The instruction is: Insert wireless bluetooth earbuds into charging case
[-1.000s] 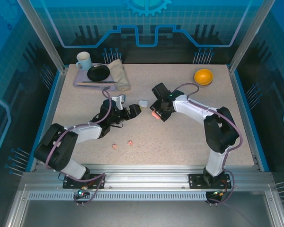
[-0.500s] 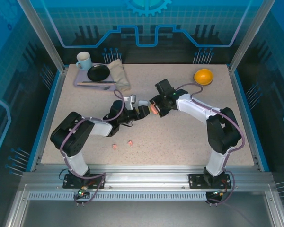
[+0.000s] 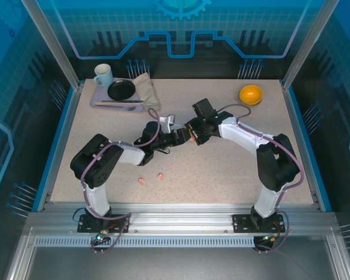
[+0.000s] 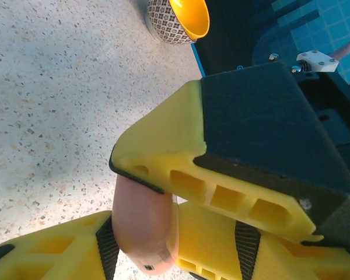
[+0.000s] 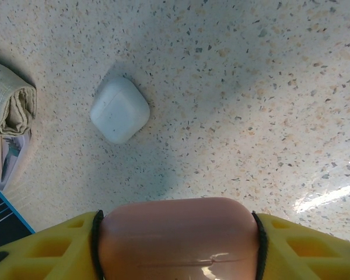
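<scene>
**Pink case** (image 5: 178, 236): smooth, rounded shell with a seam showing; the lid seems shut.
- Location: held off the table (image 3: 233, 169), over its middle.
- Hold: pinched across its width by the right gripper (image 3: 192, 135), one black pad flat on each side in the right wrist view.

**Left gripper** (image 3: 178, 139): meets the case from the opposite side.
- Fingers: spread in the left wrist view, with one pad (image 4: 107, 248) against the case's free end and the other beyond a right finger.
- Grip: cannot tell whether it pinches yet.

**Step, as judged:** a second grip on the case, either for a hand-over or to open the lid. To do it well:
- The left pads land on bare shell, not on the right's yellow finger.
- The squeeze is slow, since a slick rounded shell may squirt out.
- The right lets go only once the left grip is sure.

**Pink earbuds** (image 3: 160, 175): two, on the table near its front edge, well apart from both grippers, and not yet in any case.

**White case** (image 5: 119, 109): shut, on the table below the right gripper, untouched.
</scene>
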